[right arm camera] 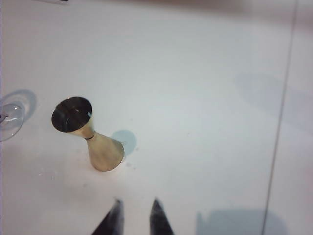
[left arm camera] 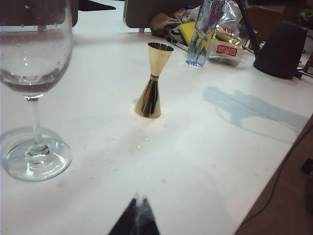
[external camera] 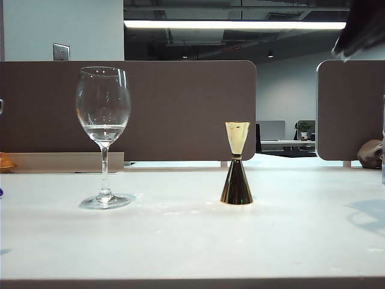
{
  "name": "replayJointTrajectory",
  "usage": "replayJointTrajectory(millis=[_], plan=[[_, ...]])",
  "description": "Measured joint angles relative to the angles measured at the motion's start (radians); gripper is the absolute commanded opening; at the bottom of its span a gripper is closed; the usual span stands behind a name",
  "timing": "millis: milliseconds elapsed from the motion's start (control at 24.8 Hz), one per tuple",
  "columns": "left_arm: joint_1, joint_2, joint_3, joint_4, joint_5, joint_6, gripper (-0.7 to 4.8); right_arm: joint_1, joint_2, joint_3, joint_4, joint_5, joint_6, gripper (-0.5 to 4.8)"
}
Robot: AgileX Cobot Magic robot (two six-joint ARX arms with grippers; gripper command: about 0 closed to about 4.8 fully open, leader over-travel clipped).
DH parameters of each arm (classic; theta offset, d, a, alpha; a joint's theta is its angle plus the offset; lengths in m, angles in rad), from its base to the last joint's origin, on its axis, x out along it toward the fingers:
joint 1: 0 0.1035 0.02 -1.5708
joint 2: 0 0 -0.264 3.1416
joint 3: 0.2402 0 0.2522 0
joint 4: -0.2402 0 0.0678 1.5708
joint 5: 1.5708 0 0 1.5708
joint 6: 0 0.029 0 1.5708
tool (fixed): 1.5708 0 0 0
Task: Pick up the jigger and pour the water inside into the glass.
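Observation:
The gold hourglass-shaped jigger (external camera: 236,165) stands upright on the white table, right of the tall stemmed glass (external camera: 103,108). A little clear water (external camera: 104,129) sits low in the glass bowl. The jigger's upper cup (right arm camera: 72,114) looks dark, so I cannot tell whether it holds water. My right gripper (right arm camera: 136,200) hovers above the table short of the jigger (right arm camera: 103,152), open with nothing between its fingers; only a dark part of that arm (external camera: 364,27) shows in the exterior view. My left gripper (left arm camera: 139,200) is shut and empty, well back from the glass (left arm camera: 34,63) and jigger (left arm camera: 149,98).
Brown desk partitions (external camera: 180,108) run behind the table. A plastic water bottle (left arm camera: 200,39), a snack bag (left arm camera: 226,46) and a dark rounded object (left arm camera: 281,49) lie at the far side beyond the jigger. The table edge (left arm camera: 274,181) runs close by with a cable below it.

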Motion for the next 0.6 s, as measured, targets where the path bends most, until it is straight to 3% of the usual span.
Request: replayJointTrajectory(millis=[201,362,483,604], plan=[[0.000,0.000,0.000,0.000,0.000,0.000,-0.05,0.050,0.003,-0.298,0.454,0.032,0.001,0.77],[0.000,0.000,0.000,0.000,0.000,0.000,-0.05,0.090,0.071,-0.436,0.766,0.029,0.036,0.77],[0.000,0.000,0.000,0.000,0.000,0.000,-0.05,0.114,0.189,-0.472,0.901,-0.027,0.049,0.79],[0.000,0.000,0.000,0.000,0.000,0.000,-0.05,0.144,0.287,-0.472,0.975,-0.049,0.050,1.22]])
